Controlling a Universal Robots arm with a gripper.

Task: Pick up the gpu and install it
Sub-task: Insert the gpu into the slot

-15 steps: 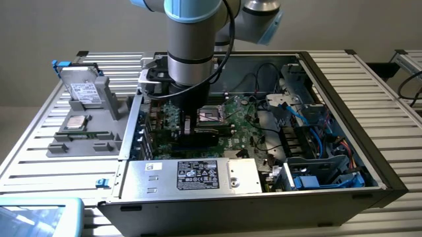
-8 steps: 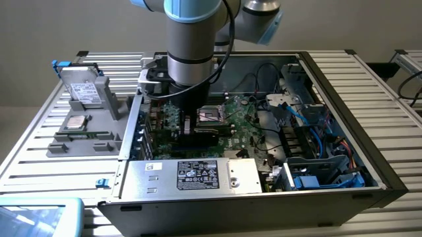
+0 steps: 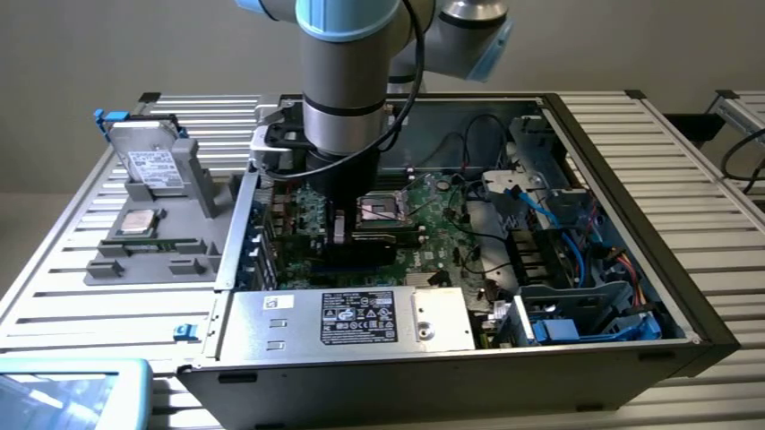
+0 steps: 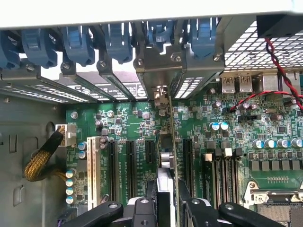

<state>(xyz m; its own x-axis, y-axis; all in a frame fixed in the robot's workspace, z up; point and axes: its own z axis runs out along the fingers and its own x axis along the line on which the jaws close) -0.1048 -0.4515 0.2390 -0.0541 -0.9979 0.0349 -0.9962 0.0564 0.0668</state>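
Observation:
In the wrist view the gpu (image 4: 166,142) stands edge-on, a thin card rising from between my fingers toward the rear slot brackets, its silver end bracket (image 4: 161,97) close against the case's back wall. My gripper (image 4: 165,208) is shut on the gpu, one black finger (image 4: 150,198) on each side of the card. The card hangs over the green motherboard (image 4: 123,118), in line with the black expansion slots (image 4: 130,161); I cannot tell whether it is seated. In the exterior view the arm reaches down into the open computer case (image 3: 622,269), with the gripper (image 3: 347,231) low over the board.
Blue slot latches (image 4: 75,45) line the rear wall. Memory slots (image 4: 222,165) and the processor socket (image 3: 385,208) lie beside the card. A power supply (image 3: 347,318) fills the case's front; cables and a drive cage (image 3: 562,224) crowd the exterior view's right. A hard drive (image 3: 156,166) rests on a grey fixture outside.

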